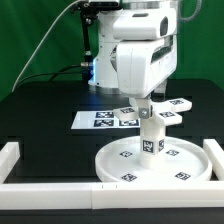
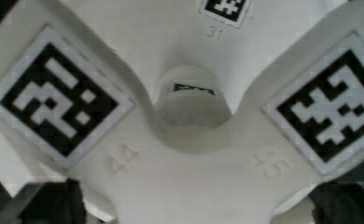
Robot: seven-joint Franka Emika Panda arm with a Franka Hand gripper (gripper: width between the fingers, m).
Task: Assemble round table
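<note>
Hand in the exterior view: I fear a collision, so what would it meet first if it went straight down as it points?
Most likely the star-shaped piece on top of the upright leg standing at the round disc's centre, right beneath the open hand; their gap is unclear.

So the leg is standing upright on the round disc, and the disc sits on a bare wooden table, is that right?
Not quite. The leg does stand upright on the round disc, but the table is black, not bare wood. The exterior view shows this.
</note>
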